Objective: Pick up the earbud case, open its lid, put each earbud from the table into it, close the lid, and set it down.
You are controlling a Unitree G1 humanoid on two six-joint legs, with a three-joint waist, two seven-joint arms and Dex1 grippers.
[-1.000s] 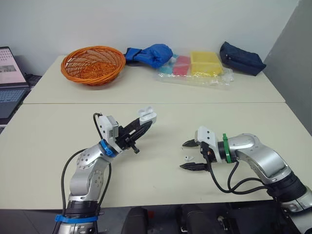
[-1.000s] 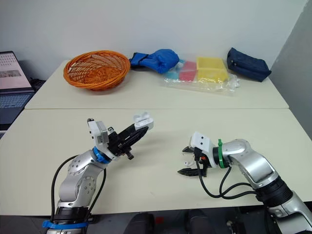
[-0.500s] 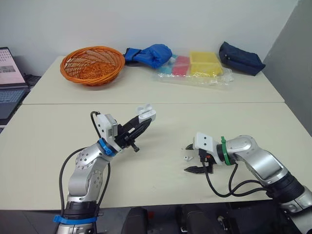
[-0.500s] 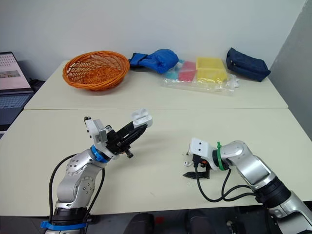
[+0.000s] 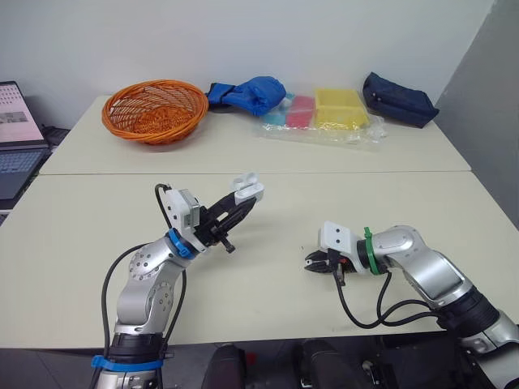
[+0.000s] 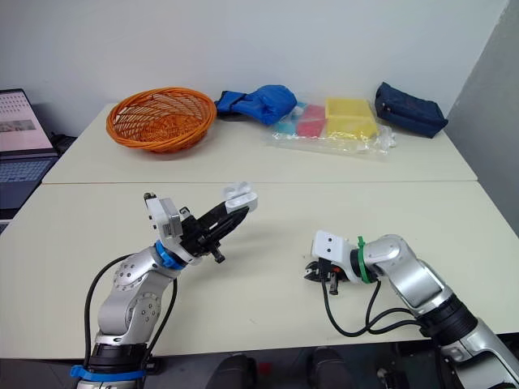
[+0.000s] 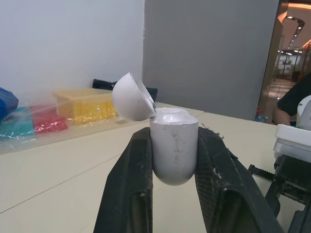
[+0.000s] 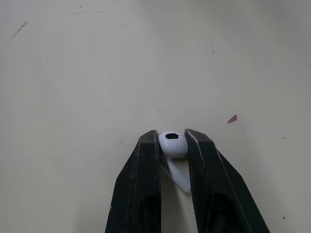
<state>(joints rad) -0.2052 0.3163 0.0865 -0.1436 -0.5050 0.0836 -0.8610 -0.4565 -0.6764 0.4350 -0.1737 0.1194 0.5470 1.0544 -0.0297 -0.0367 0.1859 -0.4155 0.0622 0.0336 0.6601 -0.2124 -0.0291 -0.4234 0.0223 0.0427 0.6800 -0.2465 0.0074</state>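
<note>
2 cream tables (image 5: pixel 81 235) butted; white wall (image 5: pixel 324 32), grey panel (image 5: pixel 491 105) rt.

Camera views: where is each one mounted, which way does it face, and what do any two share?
Left eye view: on the head, facing forward and down over the table; both arms show, left end effector holding the open earbud case, right end effector low at the table.
Right eye view: the head's other eye, same scene, both arms.
Left wrist view: left wrist, looking along its fingers clamping the case.
Right wrist view: right wrist, facing the table, fingers pinching an earbud.
Shared: eye views and left wrist view show the case.
</note>
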